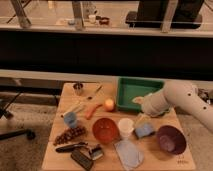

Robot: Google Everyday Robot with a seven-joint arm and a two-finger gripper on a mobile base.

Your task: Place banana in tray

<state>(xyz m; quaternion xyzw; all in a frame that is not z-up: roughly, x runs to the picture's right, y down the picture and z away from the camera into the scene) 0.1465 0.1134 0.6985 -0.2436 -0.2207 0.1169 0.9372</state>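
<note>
The green tray (131, 86) lies at the table's back right. My white arm reaches in from the right, and its gripper (138, 100) hangs over the tray's front right part, open, with nothing visibly in it. A slender pale yellow piece that looks like the banana (75, 107) lies on the table's left side beside a small blue cup (70, 119), far left of the gripper. An orange stick (91, 110) and a round yellow-orange fruit (108, 104) lie between the banana and the tray.
A red bowl (105, 130), a white cup (125, 126) and a purple bowl (170, 139) stand along the front. A metal cup (78, 88) is at the back left. Dark tools (80, 152), a grey cloth (128, 153) and a blue item (145, 131) lie near the front edge.
</note>
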